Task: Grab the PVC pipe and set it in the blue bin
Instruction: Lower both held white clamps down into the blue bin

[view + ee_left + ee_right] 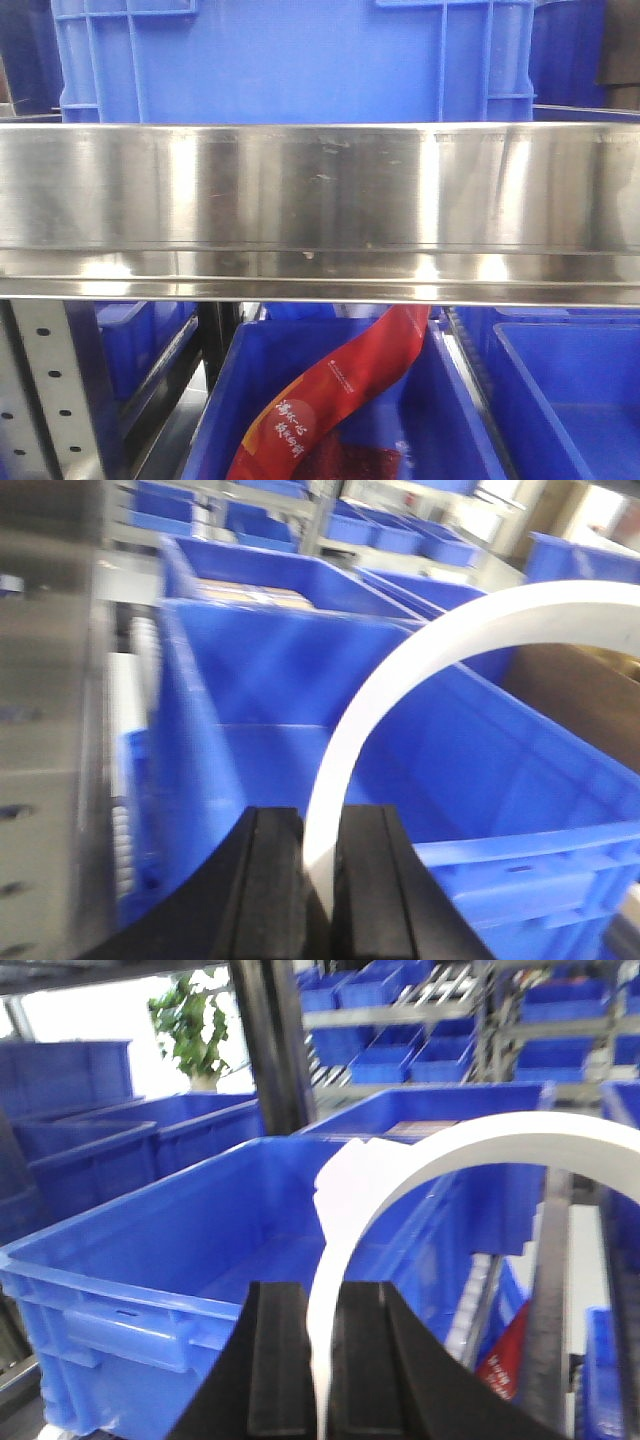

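In the left wrist view, a white PVC pipe (520, 620) curves up and to the right as a wide ring. My left gripper (320, 815) is shut on its thin wall, above the hollow of a large blue bin (270, 770). The right wrist view shows a white PVC pipe (500, 1140) arching the same way. My right gripper (322, 1290) is shut on its wall, beside and above a deep blue bin (130, 1290). I cannot tell whether both hold the same piece. No gripper or pipe appears in the front view.
A shiny steel shelf edge (320, 210) fills the front view, with a blue crate (290, 60) standing on it. Below it, a red bag (340, 385) lies in a blue bin. Shelves of more blue bins (400, 1050) and dark rack posts (265, 1050) stand behind.
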